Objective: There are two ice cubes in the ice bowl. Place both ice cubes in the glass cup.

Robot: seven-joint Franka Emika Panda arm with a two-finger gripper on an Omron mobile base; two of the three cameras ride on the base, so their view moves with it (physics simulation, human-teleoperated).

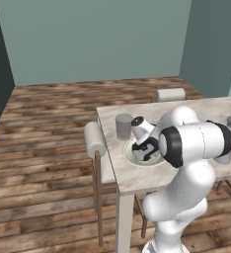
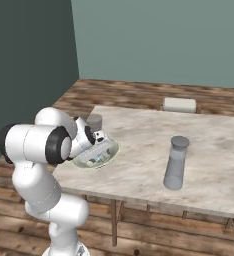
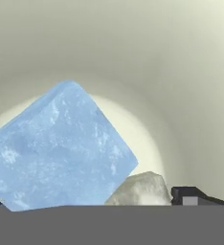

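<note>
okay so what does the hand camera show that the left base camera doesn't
Hand view: a pale blue ice cube close up, a whitish cube beside it, and the bowl's curved inner wall.
Left base view: the glass cup beside the bowl, the table, the arm, a capped bottle, chairs.
Both: the bowl and the open gripper down inside it.

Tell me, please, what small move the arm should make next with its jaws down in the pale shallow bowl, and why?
Probably close the jaws on the pale blue translucent ice cube. The gripper is open and sits low inside the wide greenish-cream bowl, the cube looms right before the hand camera with the whitish cube beside it, and both still lie in the bowl, not in the short grey glass cup.
</note>
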